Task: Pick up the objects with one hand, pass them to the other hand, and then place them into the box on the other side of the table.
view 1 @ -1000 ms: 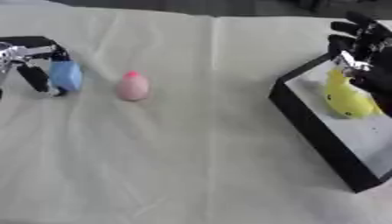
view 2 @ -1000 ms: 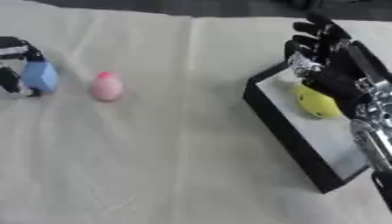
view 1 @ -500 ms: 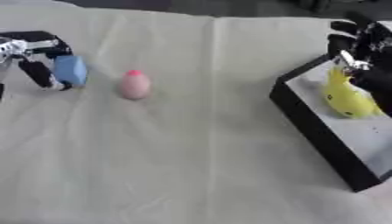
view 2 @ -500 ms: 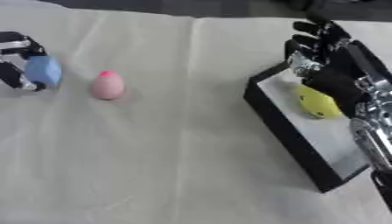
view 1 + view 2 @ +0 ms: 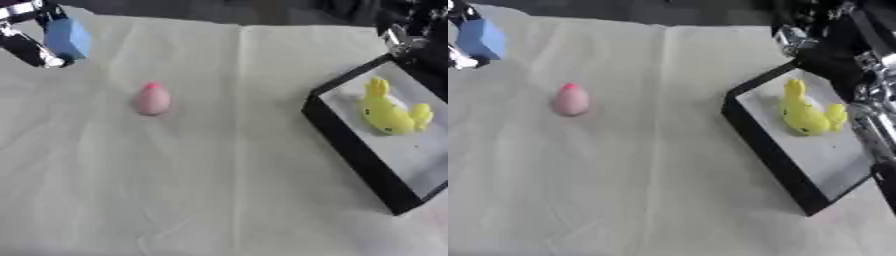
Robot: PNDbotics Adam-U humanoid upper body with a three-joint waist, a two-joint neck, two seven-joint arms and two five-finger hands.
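Left hand (image 5: 458, 52) at the upper left corner, fingers curled round a blue object (image 5: 481, 39) | pink egg-shaped object (image 5: 570, 99) lying alone on the cloth-covered surface (image 5: 640, 190) | yellow toy (image 5: 805, 112) inside the black-walled box (image 5: 772, 155) | right hand (image 5: 820, 27) above the box's far end

We see wide free cloth (image 5: 219, 175) at the centre; only the pink egg (image 5: 152, 99) at 10 o'clock and the box (image 5: 350, 150) at 3 o'clock obstruct.

The bench (image 5: 219, 200) is covered with a pale creased cloth. On it lies a pink egg-shaped thing (image 5: 152, 99) toward the left edge, and a black box (image 5: 350, 150) stands at the right edge.
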